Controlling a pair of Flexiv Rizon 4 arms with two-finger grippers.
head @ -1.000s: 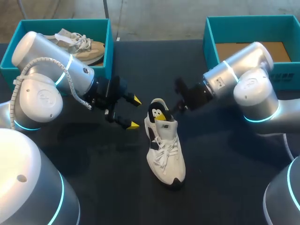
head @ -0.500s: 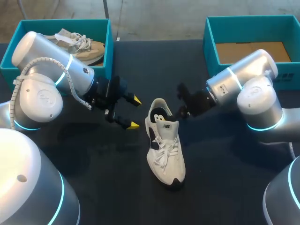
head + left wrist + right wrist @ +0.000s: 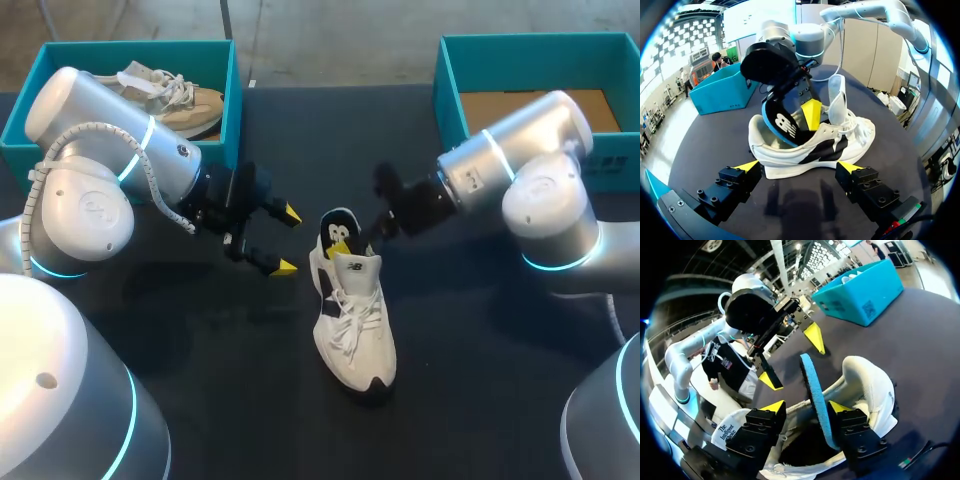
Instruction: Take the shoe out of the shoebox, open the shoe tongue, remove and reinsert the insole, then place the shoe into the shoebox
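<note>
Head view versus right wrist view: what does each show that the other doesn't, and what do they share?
Only the head view: the right box with its cardboard floor, and the toe of the white shoe. Only the right wrist view: the blue edge of the insole, standing up from the heel at the right gripper. Both: the white shoe, the left box and the open left gripper.
</note>
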